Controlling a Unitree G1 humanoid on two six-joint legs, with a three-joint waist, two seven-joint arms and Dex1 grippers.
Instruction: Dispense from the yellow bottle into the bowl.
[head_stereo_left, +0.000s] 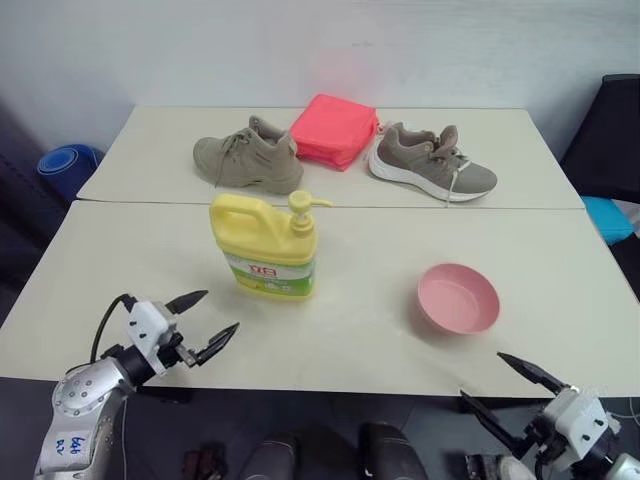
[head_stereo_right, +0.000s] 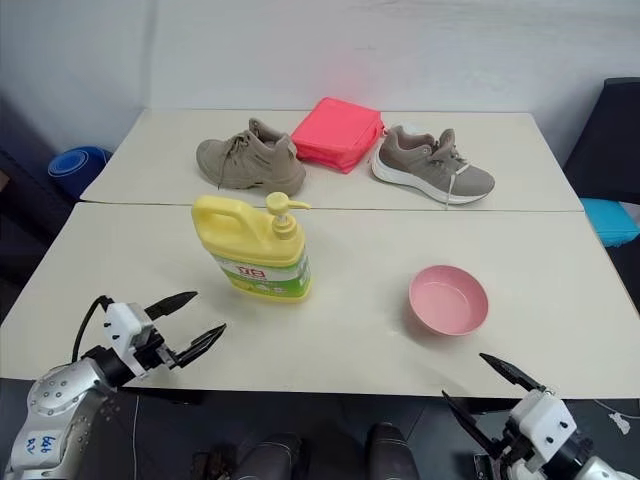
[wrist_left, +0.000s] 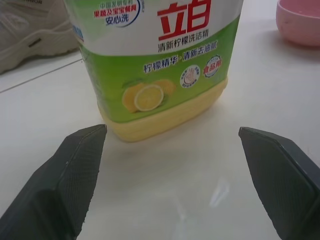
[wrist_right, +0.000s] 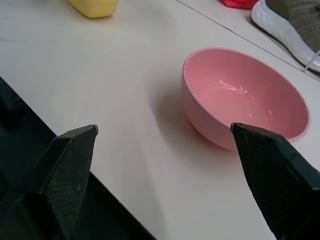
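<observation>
The yellow bottle (head_stereo_left: 263, 247) stands upright on the near table, left of centre, its pump top pointing right and its green-white label (wrist_left: 160, 55) facing me. The pink bowl (head_stereo_left: 458, 297) sits empty to its right. My left gripper (head_stereo_left: 203, 322) hovers open over the table's front left, short of the bottle and aimed at its base. My right gripper (head_stereo_left: 503, 385) is open at the front edge, just short of the bowl (wrist_right: 245, 97). Neither gripper holds anything.
Two grey-brown shoes (head_stereo_left: 248, 157) (head_stereo_left: 433, 163) and a folded pink-red cloth pad (head_stereo_left: 334, 130) lie on the far table. A seam (head_stereo_left: 330, 205) divides the two tables. A blue tub (head_stereo_left: 68, 165) sits on the floor at left, a dark chair (head_stereo_left: 612, 140) at right.
</observation>
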